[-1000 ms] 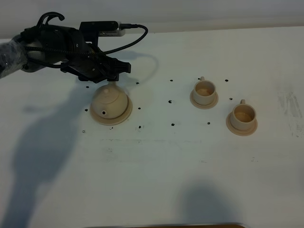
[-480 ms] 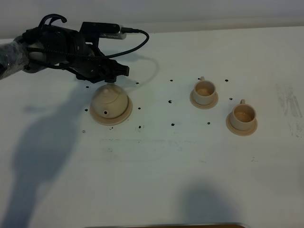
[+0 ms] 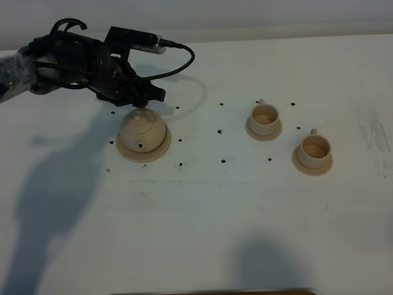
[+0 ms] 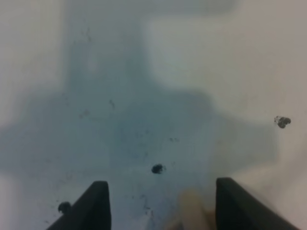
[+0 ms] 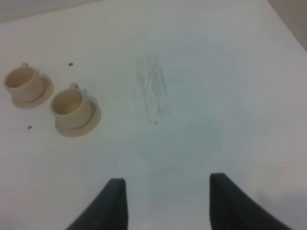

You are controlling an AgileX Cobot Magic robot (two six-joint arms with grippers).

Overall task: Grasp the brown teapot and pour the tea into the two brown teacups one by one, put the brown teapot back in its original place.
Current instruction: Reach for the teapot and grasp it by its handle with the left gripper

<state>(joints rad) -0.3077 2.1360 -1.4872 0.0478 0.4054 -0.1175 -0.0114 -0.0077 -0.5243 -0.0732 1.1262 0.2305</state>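
The brown teapot sits upright on its wide tan saucer at the left of the table. My left gripper hovers just behind the teapot's handle. In the left wrist view the left gripper is open, with a blurred tan bit of the teapot handle between its fingers, touching the right one. The two brown teacups stand on their small saucers at the right, each with tea inside. The right wrist view also shows the two teacups. My right gripper is open and empty over bare table.
Small black marks dot the white table around the teapot and cups. A black cable loops from the left arm above the teapot. A scuffed patch lies near the right edge.
My left gripper has turned slightly behind the teapot. The teapot stays on its saucer and the cups have not moved.
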